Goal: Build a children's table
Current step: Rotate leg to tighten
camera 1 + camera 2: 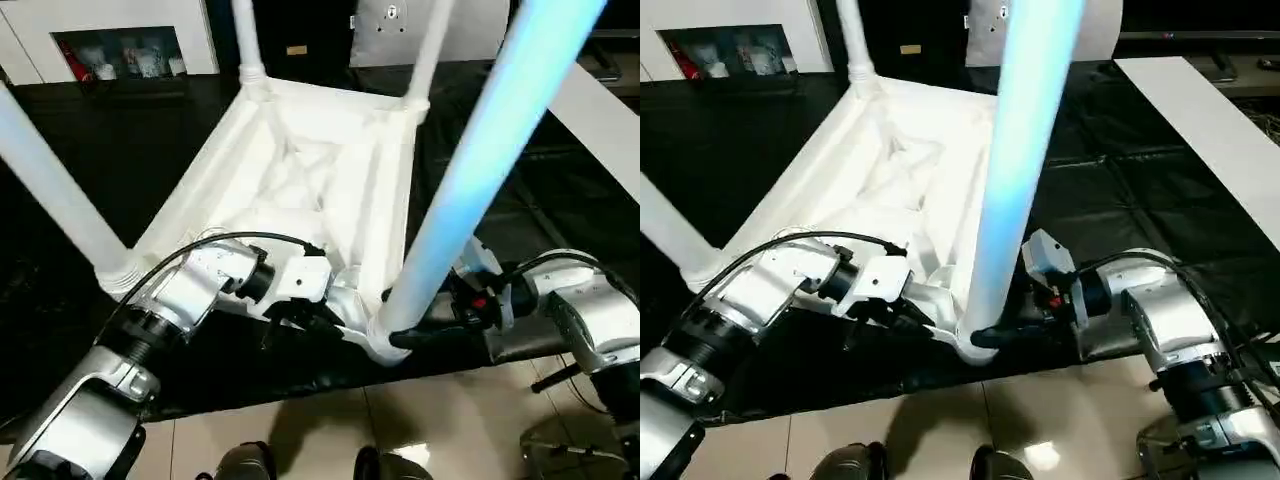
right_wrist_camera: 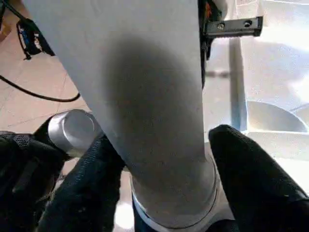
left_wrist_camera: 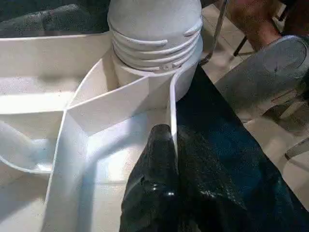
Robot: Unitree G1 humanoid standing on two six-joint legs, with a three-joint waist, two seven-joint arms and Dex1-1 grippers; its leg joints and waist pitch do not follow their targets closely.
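Observation:
The children's table top (image 1: 330, 170) lies upside down on a black cover (image 1: 120, 140), ribbed side up. White legs stand in its corner sockets: the near leg (image 1: 480, 160), one at the left (image 1: 50, 190) and two at the back (image 1: 245, 40). My left gripper (image 1: 320, 318) is shut on the thin rim wall (image 3: 171, 111) of the top, close to the near corner socket. My right gripper (image 1: 410, 335) reaches in from the right at the base of the near leg (image 2: 145, 96). Its black fingers (image 2: 96, 179) press against the leg on both sides just above the socket.
The near corner of the top hangs at the front edge of the covered table, with tiled floor (image 1: 400, 430) below. A white board (image 1: 1200, 120) lies along the right side. A white cabinet (image 1: 120, 50) stands at the back left.

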